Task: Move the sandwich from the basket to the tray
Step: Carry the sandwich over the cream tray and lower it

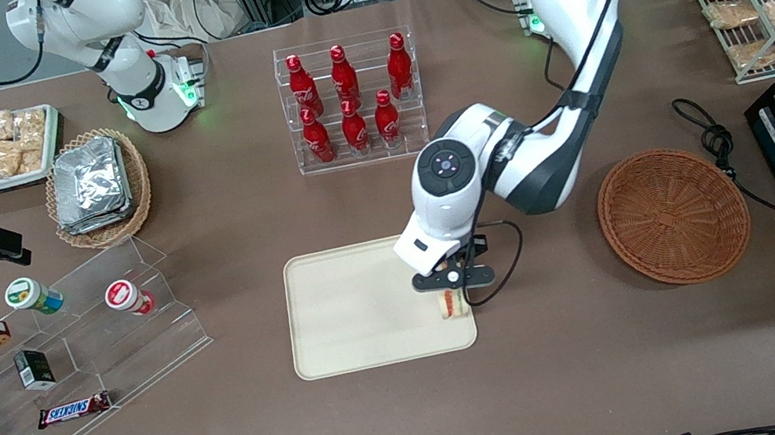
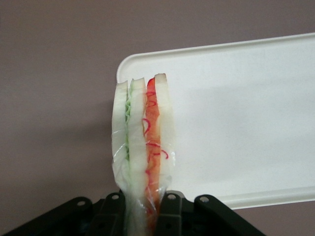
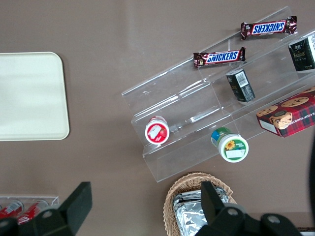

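Clamped on the wrapped sandwich (image 2: 142,147) over the tray (image 1: 341,313) corner, the gripper (image 1: 450,288) could release it onto the rim, tipping it off.

Clamped between the black fingers (image 2: 170,211) of the gripper (image 2: 142,216), the clear-wrapped sandwich (image 2: 142,147) stands on edge, its white bread slices sandwiching a green layer and a red-orange one. It hangs over a rounded corner of the cream tray (image 2: 236,123), whose low rim borders the dull brown worktop (image 2: 54,98) around it.
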`<state>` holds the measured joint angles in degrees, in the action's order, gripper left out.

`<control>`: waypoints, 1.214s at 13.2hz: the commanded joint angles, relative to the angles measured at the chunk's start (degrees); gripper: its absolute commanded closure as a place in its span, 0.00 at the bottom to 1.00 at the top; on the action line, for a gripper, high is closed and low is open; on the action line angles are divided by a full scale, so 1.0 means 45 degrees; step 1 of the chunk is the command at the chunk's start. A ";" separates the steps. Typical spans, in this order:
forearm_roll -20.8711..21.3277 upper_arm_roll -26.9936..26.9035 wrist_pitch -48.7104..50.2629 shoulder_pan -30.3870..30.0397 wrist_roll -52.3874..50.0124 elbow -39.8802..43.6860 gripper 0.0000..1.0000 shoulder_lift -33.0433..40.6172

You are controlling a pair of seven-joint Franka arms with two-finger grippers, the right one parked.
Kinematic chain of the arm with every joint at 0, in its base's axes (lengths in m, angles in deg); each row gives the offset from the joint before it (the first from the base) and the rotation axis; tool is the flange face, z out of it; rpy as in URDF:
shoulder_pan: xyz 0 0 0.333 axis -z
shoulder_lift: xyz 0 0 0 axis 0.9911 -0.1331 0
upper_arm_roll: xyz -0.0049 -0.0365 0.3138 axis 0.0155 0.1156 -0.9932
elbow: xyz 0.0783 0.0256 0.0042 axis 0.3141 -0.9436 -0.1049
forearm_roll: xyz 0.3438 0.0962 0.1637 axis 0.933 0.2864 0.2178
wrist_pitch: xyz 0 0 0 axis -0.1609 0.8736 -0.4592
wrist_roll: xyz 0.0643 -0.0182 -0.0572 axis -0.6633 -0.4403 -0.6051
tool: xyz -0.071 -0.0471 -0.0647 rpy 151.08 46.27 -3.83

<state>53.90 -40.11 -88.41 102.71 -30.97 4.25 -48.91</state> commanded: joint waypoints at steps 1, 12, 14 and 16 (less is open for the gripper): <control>0.1173 -0.0077 -0.0372 0.0456 -0.1134 0.0608 0.86 -0.0872; 0.1627 -0.0077 -0.1604 0.0652 -0.1256 0.0569 0.86 -0.2222; 0.1627 -0.0077 -0.1604 0.0652 -0.1314 0.0549 0.76 -0.2300; 0.1627 -0.0077 -0.1740 0.0671 -0.1373 0.0530 0.62 -0.2359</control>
<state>60.09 -40.21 -96.08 104.82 -36.04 4.45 -58.13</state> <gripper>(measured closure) 0.678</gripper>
